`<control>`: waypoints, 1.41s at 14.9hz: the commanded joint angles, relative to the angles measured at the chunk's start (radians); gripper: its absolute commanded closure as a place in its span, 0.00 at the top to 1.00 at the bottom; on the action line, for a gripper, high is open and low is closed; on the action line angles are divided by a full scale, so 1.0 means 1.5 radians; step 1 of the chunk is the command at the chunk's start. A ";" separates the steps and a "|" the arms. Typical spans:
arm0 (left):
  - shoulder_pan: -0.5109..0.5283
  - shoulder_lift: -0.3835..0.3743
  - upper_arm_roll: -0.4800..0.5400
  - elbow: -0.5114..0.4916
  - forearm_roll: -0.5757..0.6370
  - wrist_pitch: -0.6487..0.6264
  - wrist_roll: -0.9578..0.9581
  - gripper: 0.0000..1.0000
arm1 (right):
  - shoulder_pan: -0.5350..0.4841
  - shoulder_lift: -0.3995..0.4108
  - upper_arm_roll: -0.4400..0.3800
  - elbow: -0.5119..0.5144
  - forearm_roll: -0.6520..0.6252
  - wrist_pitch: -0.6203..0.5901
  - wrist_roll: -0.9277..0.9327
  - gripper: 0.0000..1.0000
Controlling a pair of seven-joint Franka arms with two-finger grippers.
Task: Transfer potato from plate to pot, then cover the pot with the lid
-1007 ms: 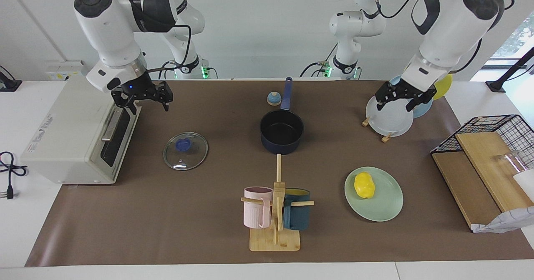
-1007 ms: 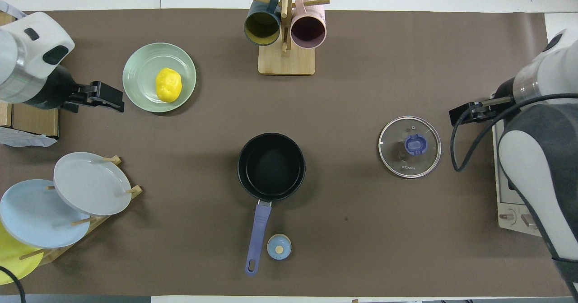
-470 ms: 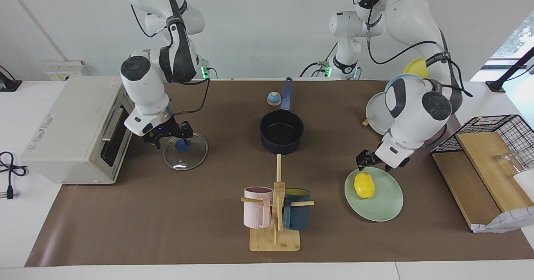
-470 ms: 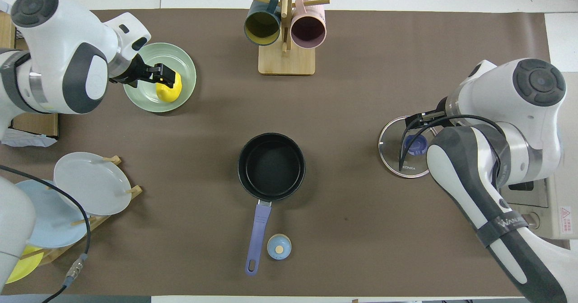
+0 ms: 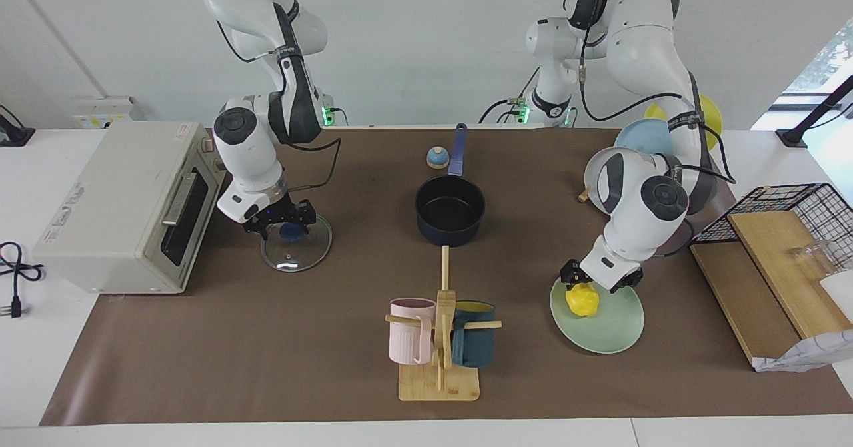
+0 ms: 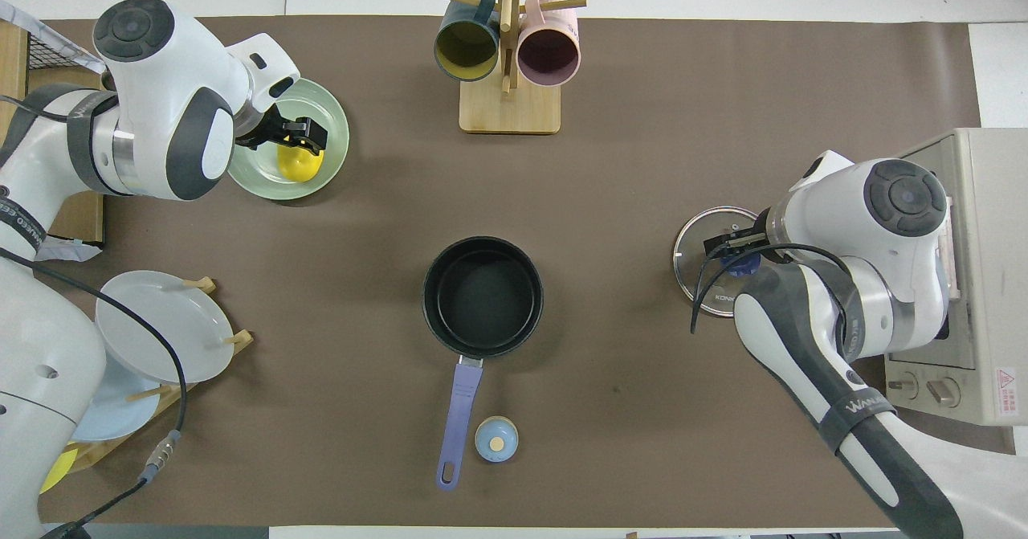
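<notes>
The yellow potato point(image 5: 581, 300) point(image 6: 294, 165) lies on the mint-green plate point(image 5: 616, 330) point(image 6: 336, 118) toward the left arm's end of the table. My left gripper point(image 5: 588, 284) point(image 6: 299, 132) is low over it, open, with a finger on either side of its top. The glass lid point(image 5: 298, 252) point(image 6: 700, 286) lies flat beside the toaster oven. My right gripper point(image 5: 283, 219) point(image 6: 732, 248) is open, down at the lid's blue knob point(image 5: 290, 232) point(image 6: 740, 263). The navy pot point(image 5: 450, 210) point(image 6: 483, 296) stands empty mid-table, its handle toward the robots.
A toaster oven point(image 5: 126, 207) stands at the right arm's end. A mug rack point(image 5: 440, 340) with two mugs stands farther from the robots than the pot. A small bell point(image 5: 437, 158) stands by the pot's handle. A plate rack point(image 6: 152, 338) and a wire basket point(image 5: 786, 220) stand at the left arm's end.
Both arms have swung down from high up. The left gripper has come from beside the mint-green plate onto the potato; the right gripper has come almost straight down onto the lid's knob.
</notes>
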 commanded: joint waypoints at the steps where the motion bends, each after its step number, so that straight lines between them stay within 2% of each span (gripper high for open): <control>1: -0.007 0.010 0.006 -0.006 0.014 0.038 -0.007 1.00 | 0.012 -0.012 0.003 -0.035 0.010 0.030 0.002 0.98; 4: -0.007 0.010 0.006 -0.023 0.015 0.064 -0.001 1.00 | 0.010 -0.013 0.003 -0.044 0.010 0.030 -0.004 0.92; 9: -0.006 0.010 0.007 -0.039 0.024 0.095 0.003 1.00 | 0.003 -0.013 0.003 -0.046 0.010 0.032 -0.015 0.91; 13: -0.007 0.009 0.006 -0.053 0.033 0.105 0.003 1.00 | 0.004 -0.013 0.003 -0.044 0.010 0.031 -0.014 0.76; 14: -0.007 0.009 0.006 -0.055 0.033 0.105 0.003 1.00 | 0.003 -0.012 0.003 -0.043 0.010 0.031 -0.014 0.68; 15: -0.007 0.009 0.006 -0.055 0.033 0.105 0.003 0.94 | 0.003 -0.012 0.002 -0.041 0.010 0.031 -0.015 0.58; 16: -0.006 0.009 0.006 -0.054 0.032 0.103 0.003 0.81 | 0.003 -0.012 0.003 -0.040 0.010 0.031 -0.015 0.48; 17: -0.006 0.009 0.006 -0.051 0.031 0.101 0.002 0.60 | 0.003 -0.012 0.003 -0.039 0.010 0.030 -0.014 0.32; 19: -0.006 0.008 0.006 -0.049 0.031 0.094 0.002 0.12 | 0.003 -0.007 0.003 -0.018 0.010 0.012 -0.014 0.03; 20: -0.006 0.008 0.006 -0.045 0.028 0.088 0.002 0.00 | 0.003 -0.003 0.003 -0.002 0.010 -0.007 -0.014 0.00; 21: -0.005 0.007 0.005 -0.038 0.026 0.077 0.002 0.00 | 0.006 0.002 0.003 0.026 0.011 -0.039 -0.011 0.00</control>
